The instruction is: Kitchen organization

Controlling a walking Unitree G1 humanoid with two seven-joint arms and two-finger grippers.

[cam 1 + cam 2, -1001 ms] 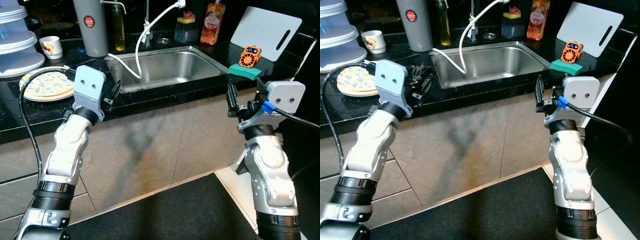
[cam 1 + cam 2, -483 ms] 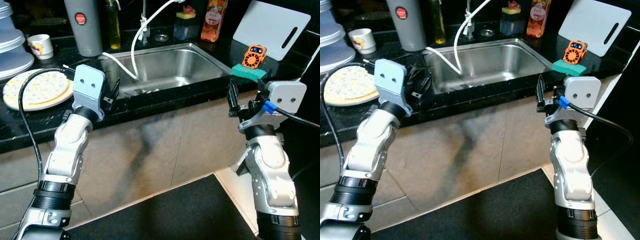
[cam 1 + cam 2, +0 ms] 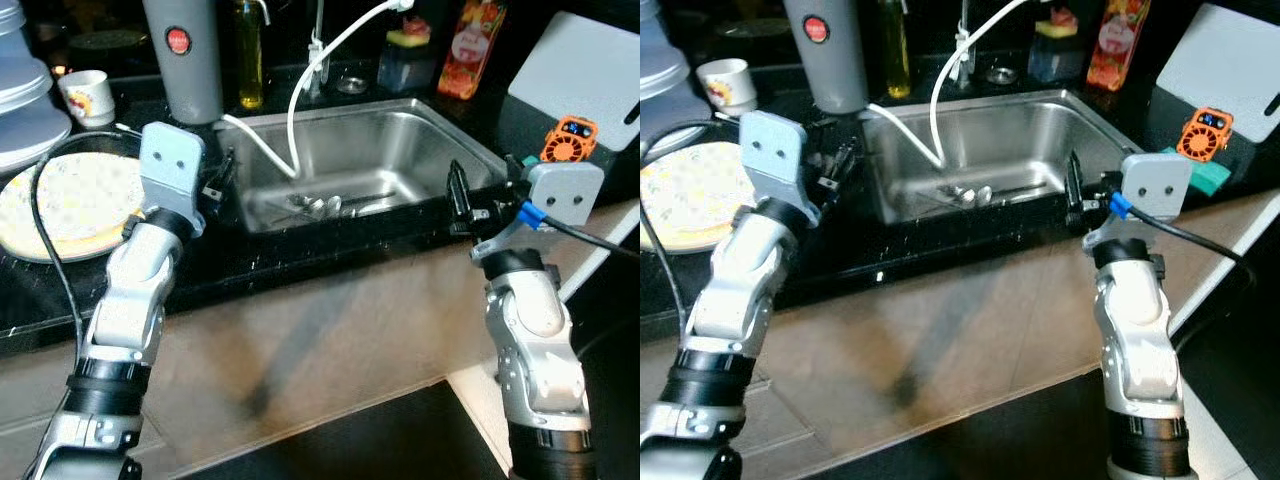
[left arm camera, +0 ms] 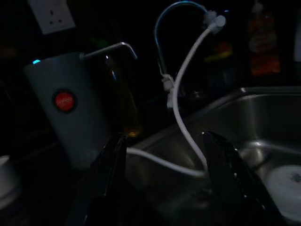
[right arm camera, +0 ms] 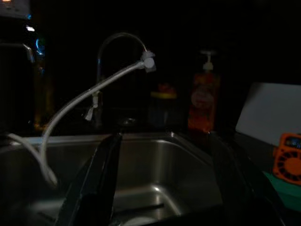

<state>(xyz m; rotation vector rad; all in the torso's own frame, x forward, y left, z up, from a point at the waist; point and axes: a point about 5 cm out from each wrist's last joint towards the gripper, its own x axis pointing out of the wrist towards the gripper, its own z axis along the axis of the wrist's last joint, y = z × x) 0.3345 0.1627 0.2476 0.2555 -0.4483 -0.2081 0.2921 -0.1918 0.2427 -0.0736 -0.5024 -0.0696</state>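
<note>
Both arms are raised in front of the black speckled stone surface [image 3: 260,270], one on each side of the stainless steel sink [image 3: 470,150], which reads as a ready stance for reaching into the basin rather than a grasp in hand. The left hand [image 4: 164,188] hangs over the sink's left rim with its two long black fingers spread and nothing between them. The right hand [image 5: 162,188] is poised at the front right corner, also spread and empty.

The likely things to tidy are the shiny metal spoons and cutlery [image 3: 325,205] lying loose on the basin floor, beneath the white flexible hose [image 3: 300,100] that droops from the tap into the sink. Being thin, smooth and flat against polished steel, they would probably be slippery to pinch.

A matte grey cylindrical water purifier with a red round button [image 3: 185,55] stands upright by the left rim, next to a slim glass bottle of yellow oil [image 3: 250,60]. A round patterned ceramic plate [image 3: 70,205] lies flat farther left. On the right sit a small orange fan-like gadget [image 3: 572,138] and a white plastic cutting board [image 3: 590,80] leaning against the wall.
</note>
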